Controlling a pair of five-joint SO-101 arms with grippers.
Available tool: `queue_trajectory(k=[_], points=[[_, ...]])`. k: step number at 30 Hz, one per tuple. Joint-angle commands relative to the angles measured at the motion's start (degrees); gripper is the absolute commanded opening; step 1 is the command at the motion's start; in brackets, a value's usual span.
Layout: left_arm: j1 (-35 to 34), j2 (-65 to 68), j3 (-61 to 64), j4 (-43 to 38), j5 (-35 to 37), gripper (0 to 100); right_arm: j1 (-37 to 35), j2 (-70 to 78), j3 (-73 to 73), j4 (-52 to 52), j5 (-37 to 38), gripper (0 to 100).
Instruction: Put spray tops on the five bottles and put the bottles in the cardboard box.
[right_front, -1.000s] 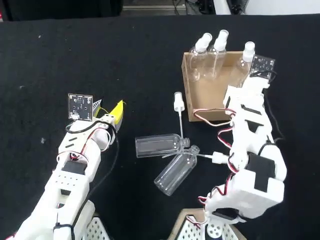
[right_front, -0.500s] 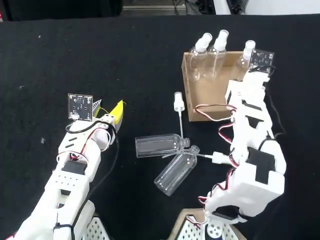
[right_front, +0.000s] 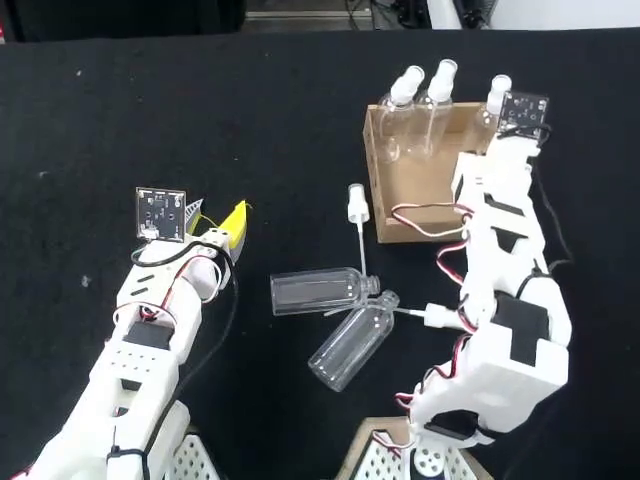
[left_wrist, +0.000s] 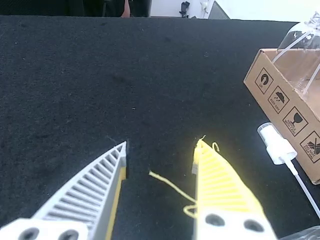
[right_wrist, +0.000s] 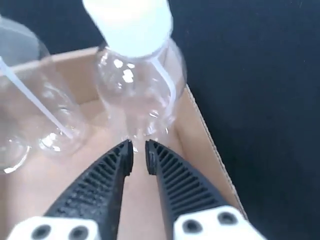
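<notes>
Right gripper (right_wrist: 138, 150) nearly pressed together, empty, just short of one capped bottle (right_wrist: 140, 95) inside the cardboard box (right_wrist: 200, 131) (three capped bottles (right_front: 432, 125) there in all). Two bare bottles (right_front: 320, 291) and two loose spray tops (right_front: 357, 205) on the surface (right_front: 200, 120). Left gripper (left_wrist: 160, 147) spread, empty.

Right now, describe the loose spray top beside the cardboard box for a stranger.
Find the cardboard box. Outside its wall nearer the left arm lies a white spray top with a thin tube. Unlike tops in the box, it sits on no bottle.

Brown cardboard box (right_front: 425, 180), black table (right_front: 250, 100)
</notes>
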Motion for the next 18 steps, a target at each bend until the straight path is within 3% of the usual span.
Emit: queue_trajectory(k=[1, 10, 18], points=[[-0.57, -0.09, -1.8, -1.14, -0.26, 21, -1.23, -0.22, -4.0, -1.49, 0.44, 1.1], [-0.57, -0.09, -1.8, -1.14, -0.26, 21, -1.14, -1.36, -4.09, -0.7, 0.26, 1.1], [-0.57, -0.09, -1.8, -1.14, -0.26, 21, -0.79, -8.75, -4.26, 11.6, 0.44, 1.1]])
